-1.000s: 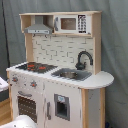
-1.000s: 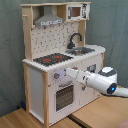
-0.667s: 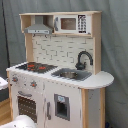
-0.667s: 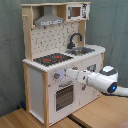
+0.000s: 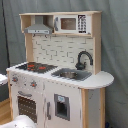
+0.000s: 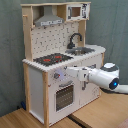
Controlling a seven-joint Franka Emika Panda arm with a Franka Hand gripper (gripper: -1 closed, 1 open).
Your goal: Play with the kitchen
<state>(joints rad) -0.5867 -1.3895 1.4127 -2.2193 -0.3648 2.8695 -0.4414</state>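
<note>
Item: the kitchen (image 6: 60,70), oven door (image 6: 64,96) seen closed, knobs (image 6: 56,76) just beyond the end effector (image 6: 70,73), whose finger state cannot be told; play judged barely begun.

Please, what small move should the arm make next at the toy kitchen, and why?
Probably a short move up, away from the knobs on the front of the kitchen. In the second exterior view the arm reaches from the second exterior view's right, its tip beside the knob panel above the oven door. Whether it already touches a knob cannot be told, so the move should be slow.
</note>
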